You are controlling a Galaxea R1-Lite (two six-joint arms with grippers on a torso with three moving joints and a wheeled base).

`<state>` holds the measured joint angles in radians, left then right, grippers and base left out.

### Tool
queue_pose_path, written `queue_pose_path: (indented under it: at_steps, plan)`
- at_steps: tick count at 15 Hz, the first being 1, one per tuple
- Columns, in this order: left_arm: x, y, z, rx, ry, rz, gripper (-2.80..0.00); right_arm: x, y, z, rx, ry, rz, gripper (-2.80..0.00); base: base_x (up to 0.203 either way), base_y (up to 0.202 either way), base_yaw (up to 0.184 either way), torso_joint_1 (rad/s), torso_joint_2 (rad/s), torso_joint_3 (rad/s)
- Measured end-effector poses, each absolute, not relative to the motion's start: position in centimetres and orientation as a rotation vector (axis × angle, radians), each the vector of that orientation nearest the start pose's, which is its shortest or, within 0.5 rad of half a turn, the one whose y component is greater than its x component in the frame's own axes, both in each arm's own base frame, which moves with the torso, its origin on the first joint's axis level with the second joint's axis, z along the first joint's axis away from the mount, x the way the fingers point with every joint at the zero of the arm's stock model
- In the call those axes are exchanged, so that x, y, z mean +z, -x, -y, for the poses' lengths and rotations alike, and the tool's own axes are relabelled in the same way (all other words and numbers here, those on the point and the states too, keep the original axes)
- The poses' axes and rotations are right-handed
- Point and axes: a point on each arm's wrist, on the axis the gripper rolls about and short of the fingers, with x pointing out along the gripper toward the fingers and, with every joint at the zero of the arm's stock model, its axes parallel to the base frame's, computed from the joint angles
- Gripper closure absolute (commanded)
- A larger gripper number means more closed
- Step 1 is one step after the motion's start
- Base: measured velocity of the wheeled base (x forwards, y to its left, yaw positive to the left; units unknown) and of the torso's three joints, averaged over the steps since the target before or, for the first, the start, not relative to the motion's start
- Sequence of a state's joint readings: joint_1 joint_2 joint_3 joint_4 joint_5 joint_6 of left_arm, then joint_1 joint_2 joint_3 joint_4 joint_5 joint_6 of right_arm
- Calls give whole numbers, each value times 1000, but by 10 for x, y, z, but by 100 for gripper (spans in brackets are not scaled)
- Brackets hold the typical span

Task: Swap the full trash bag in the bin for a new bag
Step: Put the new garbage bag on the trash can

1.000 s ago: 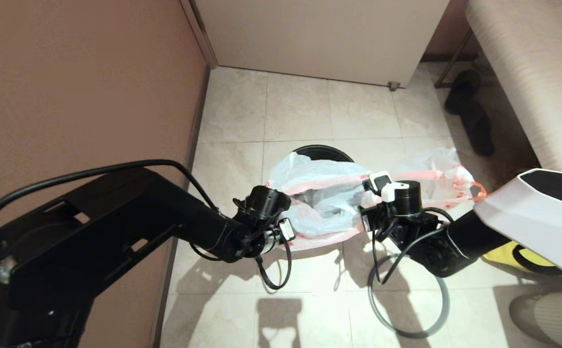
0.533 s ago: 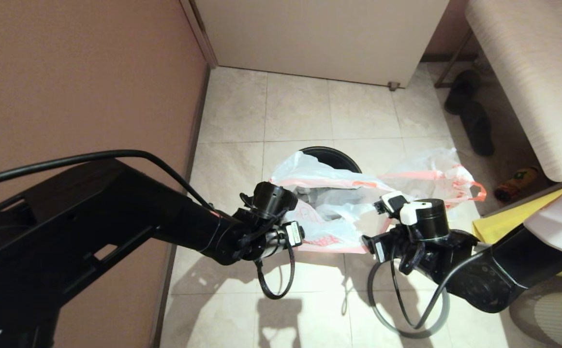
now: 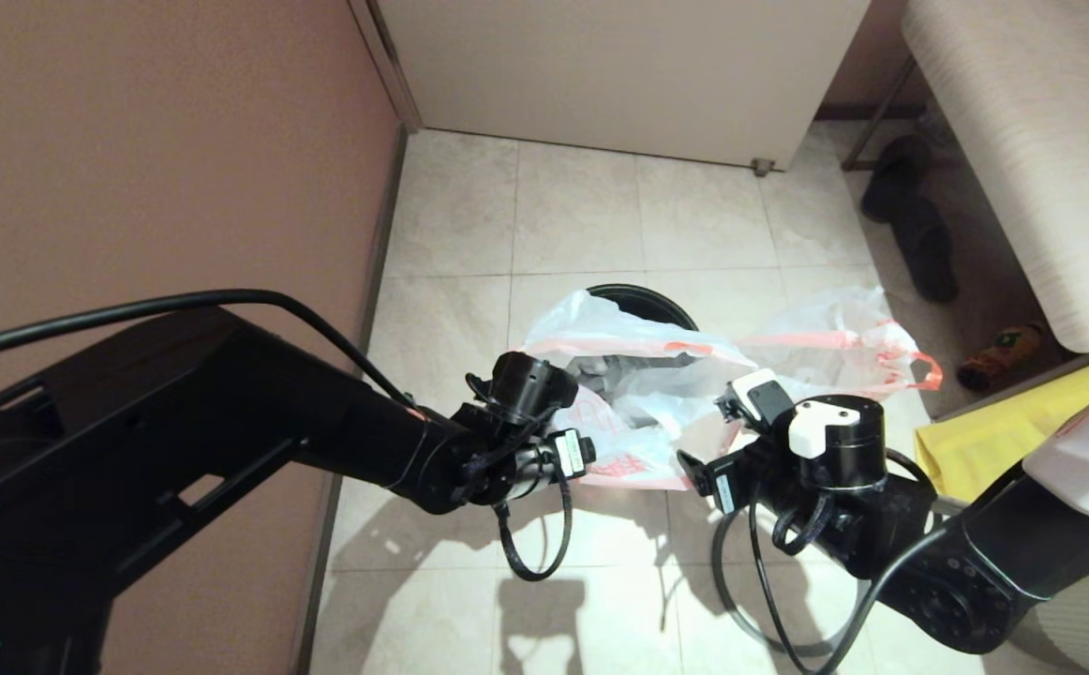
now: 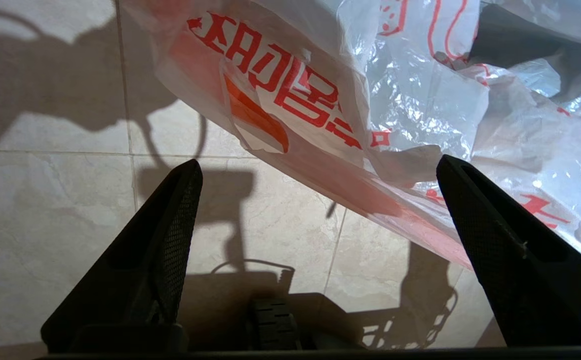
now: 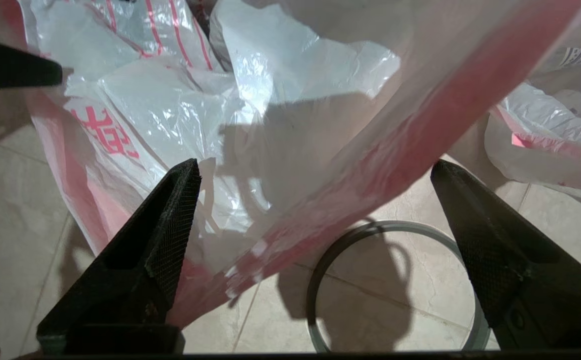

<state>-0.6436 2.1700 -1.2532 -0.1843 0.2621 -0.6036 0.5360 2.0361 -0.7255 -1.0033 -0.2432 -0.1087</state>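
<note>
In the head view the new bag [image 3: 634, 398] lies loosely draped over the bin [image 3: 643, 300], its pink band hanging down the near side, while the full trash bag [image 3: 835, 347] sits on the floor just to the right and the grey hoop [image 3: 741, 614] lies on the tiles nearer the robot. The left hand [image 3: 574, 452] and right hand [image 3: 708, 473] hover low at the near edge of the film, forearms angled inward and wrists bent down. To do this step well, each hand probably needs to pinch the band on its own side and spread it wide before seating it over the rim, since thin film slips and collapses. In the left wrist view the fingers [image 4: 170, 240] stand wide apart, empty, with printed film beyond them. In the right wrist view the fingers [image 5: 170, 225] are equally wide, holding nothing, the band crossing between them above the hoop.
</note>
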Motion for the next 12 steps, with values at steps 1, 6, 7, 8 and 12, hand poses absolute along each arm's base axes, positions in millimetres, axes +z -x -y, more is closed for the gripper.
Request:
queue_pose_path:
  at_steps: [1, 6, 7, 8, 12]
  plan:
    - [86, -331, 244, -155, 249, -743, -280, 82, -303, -174, 294, 248, -285, -280, 0, 0, 0, 0, 0, 0]
    - [67, -329, 254, -214, 239, -812, -280, 83, -307, -180, 313, 212, -269, -280, 0, 0, 0, 0, 0, 0]
    - [62, -331, 256, -216, 236, -820, -280, 86, -309, -181, 311, 194, -260, -280, 0, 0, 0, 0, 0, 0]
    - [57, -332, 259, -216, 231, -827, -280, 89, -310, -182, 310, 182, -250, -280, 0, 0, 0, 0, 0, 0]
    - [37, -332, 269, -226, 189, -858, -280, 101, -317, -185, 304, 131, -211, -280, 0, 0, 0, 0, 0, 0]
